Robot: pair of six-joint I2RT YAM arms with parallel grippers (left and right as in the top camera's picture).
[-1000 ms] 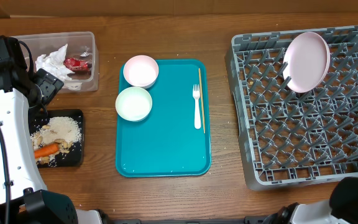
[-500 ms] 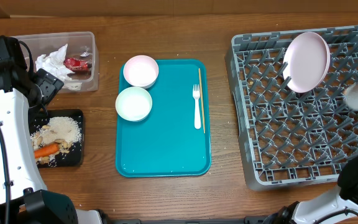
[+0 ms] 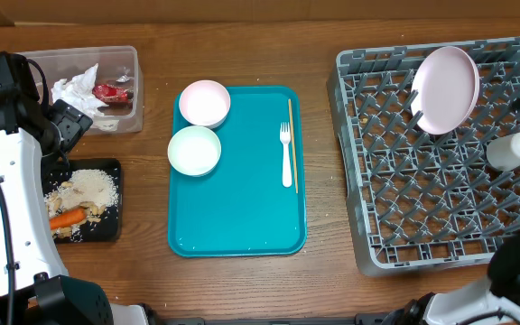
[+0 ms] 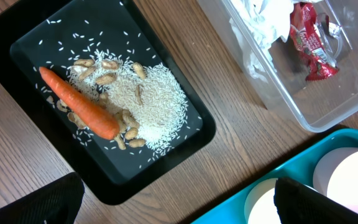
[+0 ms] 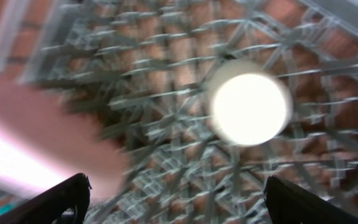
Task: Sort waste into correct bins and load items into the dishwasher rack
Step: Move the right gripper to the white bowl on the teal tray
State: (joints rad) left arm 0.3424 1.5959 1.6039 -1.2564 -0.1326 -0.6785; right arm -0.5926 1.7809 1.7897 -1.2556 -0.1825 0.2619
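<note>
Lying along the long side of the teal tray (image 3: 242, 208), the white fork (image 3: 286, 155) is seen with its tines toward the tray's far edge. The thin stick (image 3: 292, 144) is laid parallel, just beside it on the side toward the rack (image 3: 422, 217). The carrot (image 4: 79, 102) is turned with its thick end toward the teal tray and its thin tip away.

Everything is carried by a brown wooden worktop (image 3: 152, 271).

On the teal tray, one white bowl (image 3: 205, 103) and a second bowl (image 3: 194, 150) are set upright, close together, at the side away from the rack. Beyond that side, the black tray (image 3: 116, 203) is filled with the carrot, rice (image 4: 157, 102) and nuts (image 4: 107, 79). In the clear tub (image 3: 136, 90), crumpled paper (image 3: 78, 88) and a red wrapper (image 3: 113, 91) are kept.

In the rack, the plate (image 3: 444, 88) is stood on edge, and the cup (image 3: 511, 151) is placed on the grid farthest from the teal tray.

The left fingers (image 4: 48, 202) are held apart, nothing between them. The right fingers (image 5: 58, 199), in a blurred view, are also apart above the rack.
</note>
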